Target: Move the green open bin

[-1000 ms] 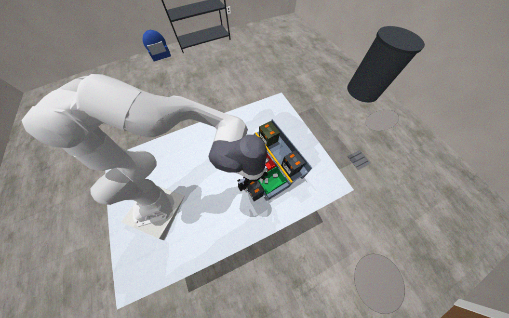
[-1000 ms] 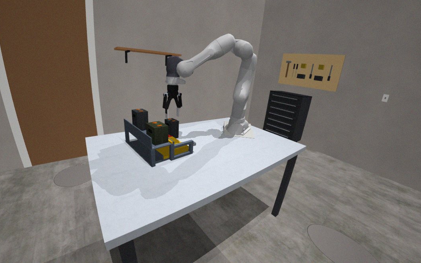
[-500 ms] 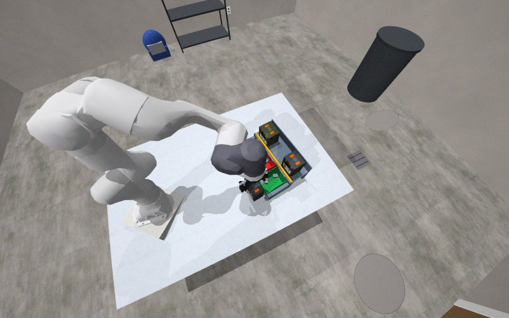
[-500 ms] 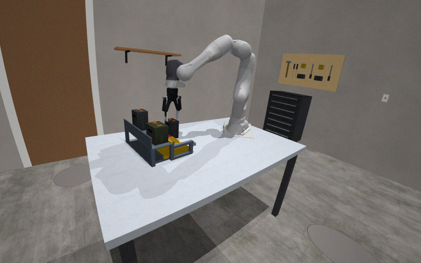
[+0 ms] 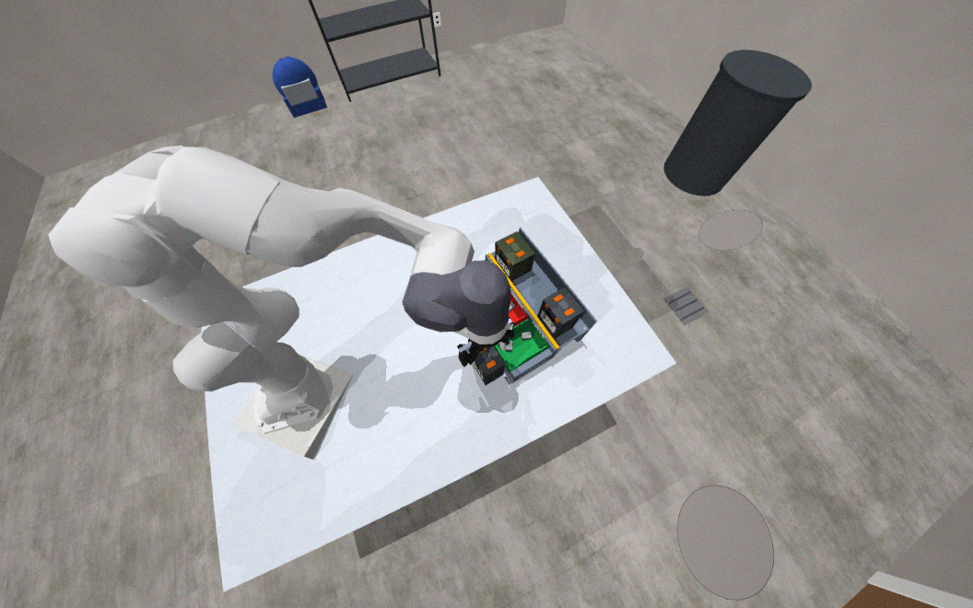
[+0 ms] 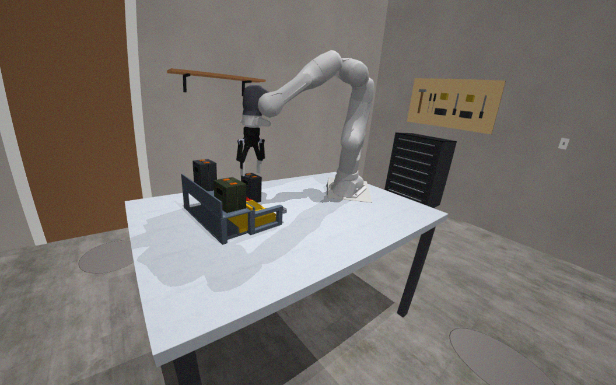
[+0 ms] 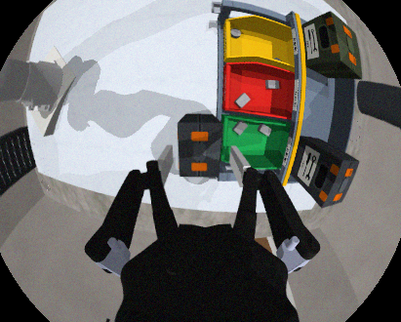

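Observation:
The green open bin [image 7: 259, 141] sits at one end of the low grey shelf [image 6: 224, 210], beside the red bin [image 7: 258, 91] and the yellow bin [image 7: 259, 44]. It holds small grey parts. It also shows in the top view [image 5: 524, 347]. A dark box with orange marks [image 7: 199, 144] stands on the table right in front of the green bin's open front. My gripper [image 7: 201, 153] is open and empty. It points straight down, with its fingertips just above this dark box [image 6: 252, 184] in the exterior view. There the green bin is hidden behind the boxes.
A dark green box [image 5: 514, 252] and a black box [image 5: 562, 313] stand on the shelf's back part behind a yellow rail. The shelf stands near the table's far edge. A black drawer cabinet [image 6: 418, 167] stands beside the table.

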{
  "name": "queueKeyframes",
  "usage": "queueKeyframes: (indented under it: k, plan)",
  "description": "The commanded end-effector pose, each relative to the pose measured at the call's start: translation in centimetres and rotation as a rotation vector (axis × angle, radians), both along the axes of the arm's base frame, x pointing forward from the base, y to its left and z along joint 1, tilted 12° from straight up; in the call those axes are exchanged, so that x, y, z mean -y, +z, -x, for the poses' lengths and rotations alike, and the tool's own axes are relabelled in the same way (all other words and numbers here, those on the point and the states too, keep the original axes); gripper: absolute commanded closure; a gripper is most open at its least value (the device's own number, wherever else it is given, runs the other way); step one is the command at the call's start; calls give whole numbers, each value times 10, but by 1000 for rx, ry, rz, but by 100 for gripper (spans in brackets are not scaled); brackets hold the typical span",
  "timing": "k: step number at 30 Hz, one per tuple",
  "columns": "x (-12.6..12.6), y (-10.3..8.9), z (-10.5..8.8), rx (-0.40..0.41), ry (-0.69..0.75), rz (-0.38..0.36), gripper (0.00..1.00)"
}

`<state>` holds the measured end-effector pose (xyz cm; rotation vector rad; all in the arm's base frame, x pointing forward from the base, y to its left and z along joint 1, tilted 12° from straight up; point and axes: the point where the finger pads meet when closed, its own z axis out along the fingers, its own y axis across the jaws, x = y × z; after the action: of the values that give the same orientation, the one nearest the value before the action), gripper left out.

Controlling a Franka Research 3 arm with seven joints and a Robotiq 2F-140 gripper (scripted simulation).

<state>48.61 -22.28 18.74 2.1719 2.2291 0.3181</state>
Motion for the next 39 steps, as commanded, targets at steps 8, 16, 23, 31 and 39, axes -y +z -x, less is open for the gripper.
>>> queueKeyframes:
  k: [8, 16, 23, 31, 39]
  plan:
    - [2, 6, 3, -3, -6, 0, 43]
    - [2, 6, 3, -3, -6, 0, 43]
    - [2, 9, 4, -3, -6, 0, 43]
    - [2, 9, 4, -3, -6, 0, 43]
    - [2, 10, 5, -3, -6, 0, 43]
